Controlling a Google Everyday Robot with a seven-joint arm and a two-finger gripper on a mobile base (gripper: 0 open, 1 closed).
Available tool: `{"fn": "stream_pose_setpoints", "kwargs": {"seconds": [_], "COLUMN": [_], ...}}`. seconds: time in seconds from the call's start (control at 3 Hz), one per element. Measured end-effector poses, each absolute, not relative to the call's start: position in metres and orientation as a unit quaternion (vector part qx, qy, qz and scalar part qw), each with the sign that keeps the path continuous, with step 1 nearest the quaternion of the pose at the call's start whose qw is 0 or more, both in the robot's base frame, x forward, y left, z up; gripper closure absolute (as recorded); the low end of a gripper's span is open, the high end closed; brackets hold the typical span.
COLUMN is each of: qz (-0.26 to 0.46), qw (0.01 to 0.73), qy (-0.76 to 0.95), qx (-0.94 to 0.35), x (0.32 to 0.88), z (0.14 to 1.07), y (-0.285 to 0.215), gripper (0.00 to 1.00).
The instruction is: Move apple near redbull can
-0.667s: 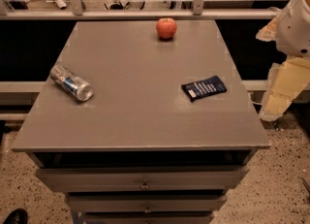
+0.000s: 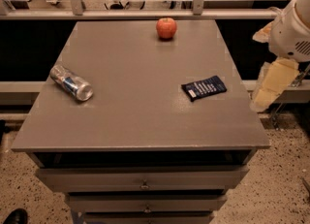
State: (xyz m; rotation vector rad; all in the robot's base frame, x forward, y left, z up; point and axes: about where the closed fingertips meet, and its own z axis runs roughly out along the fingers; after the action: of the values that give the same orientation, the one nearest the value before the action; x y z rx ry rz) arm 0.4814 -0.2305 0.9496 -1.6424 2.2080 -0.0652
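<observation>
Camera view: apple (image 2: 166,28) sits at the far edge of the surface (image 2: 140,121), well apart from the can (image 2: 71,83), which lies on its side near the left edge. A packet (image 2: 204,88) lies to the right, off the line between them. The pincer (image 2: 272,83) hangs beyond the right edge, and it is open.

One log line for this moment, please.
gripper: beside table right edge, off the top | apple: far edge, not yet grasped | redbull can: on its side, left | snack packet: flat, right
</observation>
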Motion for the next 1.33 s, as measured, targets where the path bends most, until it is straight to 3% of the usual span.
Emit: {"fn": "stream_pose_setpoints", "kwargs": {"seconds": [0.33,1.0,1.33], "qz": [-0.013,0.009,0.009], "qw": [0.251,0.358,0.358], "qy": [0.784,0.763,0.763], "qx": [-0.568,-0.538,-0.538], "x": [0.56,0.662,0.662], "z": [0.924,0.925,0.925], "y": [-0.229,-0.198,-0.198], "gripper": [0.0,0.0,0.0]}}
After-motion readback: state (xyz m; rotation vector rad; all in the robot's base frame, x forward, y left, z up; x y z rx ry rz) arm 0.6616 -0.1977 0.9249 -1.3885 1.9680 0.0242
